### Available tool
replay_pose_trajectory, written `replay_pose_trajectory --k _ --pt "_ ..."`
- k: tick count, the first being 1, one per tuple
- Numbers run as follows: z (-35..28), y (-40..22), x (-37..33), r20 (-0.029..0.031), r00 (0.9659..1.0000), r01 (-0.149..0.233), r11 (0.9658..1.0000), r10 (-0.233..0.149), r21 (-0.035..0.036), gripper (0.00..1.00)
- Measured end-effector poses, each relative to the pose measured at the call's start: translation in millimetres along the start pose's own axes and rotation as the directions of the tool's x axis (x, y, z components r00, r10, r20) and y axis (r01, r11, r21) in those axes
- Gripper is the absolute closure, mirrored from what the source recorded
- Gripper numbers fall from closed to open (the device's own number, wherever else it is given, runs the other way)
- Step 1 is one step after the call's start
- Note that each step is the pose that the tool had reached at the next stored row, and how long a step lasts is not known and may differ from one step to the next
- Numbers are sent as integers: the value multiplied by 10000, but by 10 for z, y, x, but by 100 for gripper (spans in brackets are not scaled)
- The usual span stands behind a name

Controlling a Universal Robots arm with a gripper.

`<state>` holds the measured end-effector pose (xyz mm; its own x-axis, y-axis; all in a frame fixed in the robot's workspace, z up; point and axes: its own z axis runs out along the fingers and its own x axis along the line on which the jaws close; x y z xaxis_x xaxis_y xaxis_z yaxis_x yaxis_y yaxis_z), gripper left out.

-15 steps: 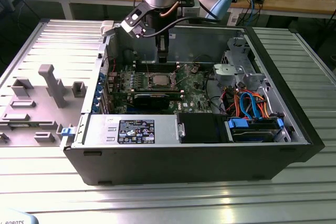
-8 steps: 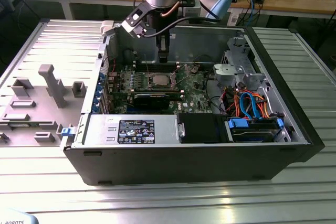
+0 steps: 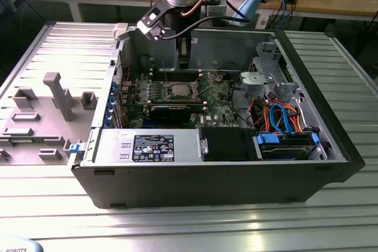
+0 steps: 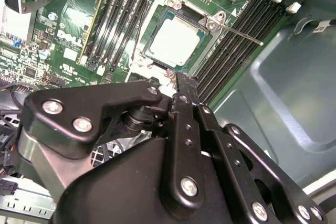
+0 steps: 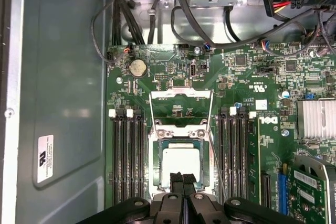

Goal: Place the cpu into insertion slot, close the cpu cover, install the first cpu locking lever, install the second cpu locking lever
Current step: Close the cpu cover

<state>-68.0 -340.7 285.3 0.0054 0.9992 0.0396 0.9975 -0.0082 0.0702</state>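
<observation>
Gripper: the gripper hangs from the arm down inside the open computer case. In both wrist views its two black fingertips are pressed together with nothing between them.
Cpu: the cpu lies flat in its seat with the silver top up, directly under and just ahead of the gripper's tips. Whether the tips touch it cannot be told.
Insertion slot: the insertion slot frames the cpu on all sides and sits right below the gripper. The dark border of the slot shows around the chip.
Cpu cover: the cpu cover is swung open. It lies beyond the slot on the side away from the gripper, and green board is visible through its window.
Locking lever: a thin metal lever rod stands free along one side of the slot, just beside the gripper's tips. It is not latched down.
Memory slots: long black memory slots run parallel on both sides of the slot and flank the gripper.
Graphics card: in the exterior view, the black graphics card lies just past the cpu, nearer the camera than the gripper.
Coin battery: a coin battery sits on the board beyond the open cover, well apart from the gripper.
Worktop: the case rests on a ribbed metal worktop. A grey fixture plate lies far off to the exterior view's left of the gripper.
</observation>
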Motion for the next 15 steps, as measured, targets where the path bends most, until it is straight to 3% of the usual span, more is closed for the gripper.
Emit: replay_pose_trajectory --k 4,15 --pt "-30 2 1 -2 10000 0 10000 0 -2 89" --pt "-34 20 1 -1 10000 0 10000 0 1 89"
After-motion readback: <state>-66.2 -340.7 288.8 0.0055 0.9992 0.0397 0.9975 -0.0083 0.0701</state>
